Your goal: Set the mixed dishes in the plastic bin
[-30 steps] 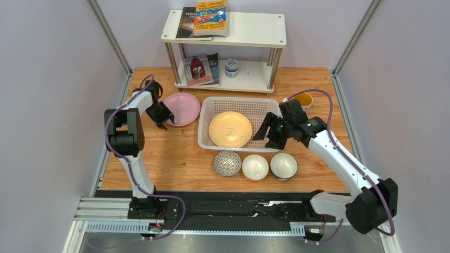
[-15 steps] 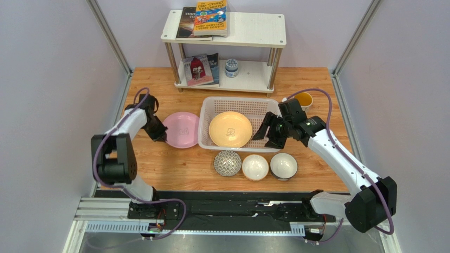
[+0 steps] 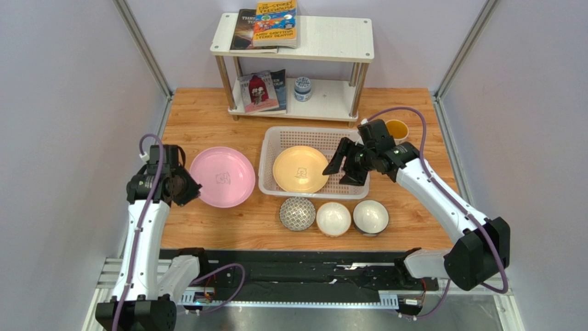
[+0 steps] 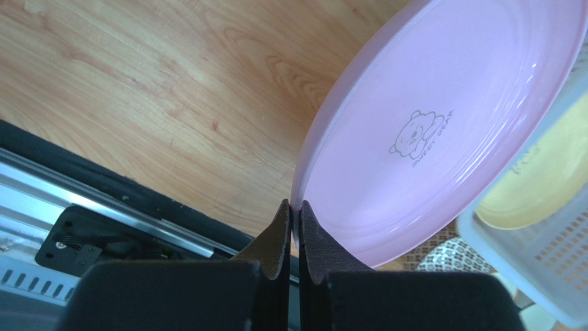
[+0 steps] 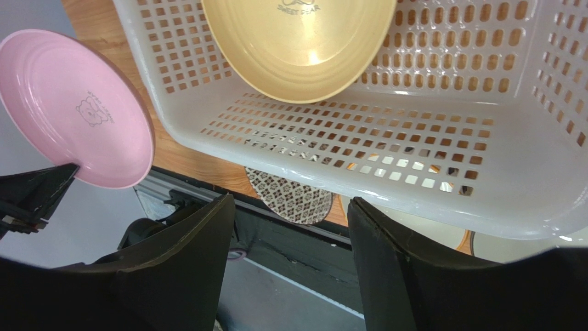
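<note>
My left gripper (image 3: pixel 188 187) is shut on the left rim of the pink plate (image 3: pixel 222 176), which is lifted and tilted above the wood left of the white plastic bin (image 3: pixel 276 138); the pinch shows in the left wrist view (image 4: pixel 295 210) on the plate (image 4: pixel 442 124). The pale yellow plate (image 3: pixel 301 169) lies in the bin. My right gripper (image 3: pixel 345 162) is open and empty over the bin's right part. The grey patterned bowl (image 3: pixel 297 213) and two white bowls (image 3: pixel 333 218) (image 3: pixel 370 216) stand in front of the bin. The mug (image 3: pixel 397 129) stands at the bin's back right.
A white two-tier shelf (image 3: pixel 297 62) with books and a small blue-white jar (image 3: pixel 301 88) stands at the back. Grey walls close in both sides. The black rail (image 3: pixel 297 272) runs along the near edge.
My left gripper has swung toward the near edge and left with the pink plate, lifting and tilting it. My right gripper has moved slightly back over the bin.
</note>
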Robot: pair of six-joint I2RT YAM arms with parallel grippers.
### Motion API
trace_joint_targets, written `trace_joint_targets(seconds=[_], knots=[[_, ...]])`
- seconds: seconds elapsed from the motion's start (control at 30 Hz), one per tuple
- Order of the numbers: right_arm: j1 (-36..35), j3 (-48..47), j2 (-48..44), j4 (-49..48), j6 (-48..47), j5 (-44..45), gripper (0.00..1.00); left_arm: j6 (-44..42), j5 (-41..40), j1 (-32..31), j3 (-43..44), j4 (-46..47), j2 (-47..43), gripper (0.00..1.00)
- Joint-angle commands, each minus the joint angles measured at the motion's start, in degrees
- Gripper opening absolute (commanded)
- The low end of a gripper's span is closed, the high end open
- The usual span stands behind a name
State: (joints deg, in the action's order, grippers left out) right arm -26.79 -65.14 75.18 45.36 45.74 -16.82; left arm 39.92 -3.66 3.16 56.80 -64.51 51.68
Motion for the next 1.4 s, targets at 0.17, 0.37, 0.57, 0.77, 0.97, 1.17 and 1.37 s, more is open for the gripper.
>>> trace_joint_targets(seconds=[0.17,0.37,0.57,0.77,0.97,1.17,1.37], knots=[[-6.17,-7.27,1.90,-5.20,0.40,-0.50,0.70,1.39,5.41,0.18,13.16,-5.45,-2.20,0.00],[-13.11,-9.47,4.62,-11.25,5.49,1.08,0.73,1.29,14.46,0.09,10.54,-3.53,-2.19,0.00],[-20.49,-12.55,9.55,-15.04,8.49,5.21,0.74,1.30,15.70,0.18,7.71,-2.20,-3.17,0.00],[-24.28,-14.21,13.76,-17.68,11.75,6.00,0.73,1.21,16.22,0.09,7.37,-2.37,-3.60,0.00],[-25.51,-14.92,15.70,-19.53,12.27,6.97,0.72,-0.02,16.67,0.09,7.80,-3.25,-3.69,0.00],[-25.77,-16.59,18.69,-18.99,11.92,7.41,0.53,-0.46,17.55,0.18,7.10,-3.43,-4.48,0.00],[-26.04,-16.24,19.22,-18.39,10.87,7.85,0.00,-1.51,17.11,0.18,6.66,-3.78,-5.10,0.00]])
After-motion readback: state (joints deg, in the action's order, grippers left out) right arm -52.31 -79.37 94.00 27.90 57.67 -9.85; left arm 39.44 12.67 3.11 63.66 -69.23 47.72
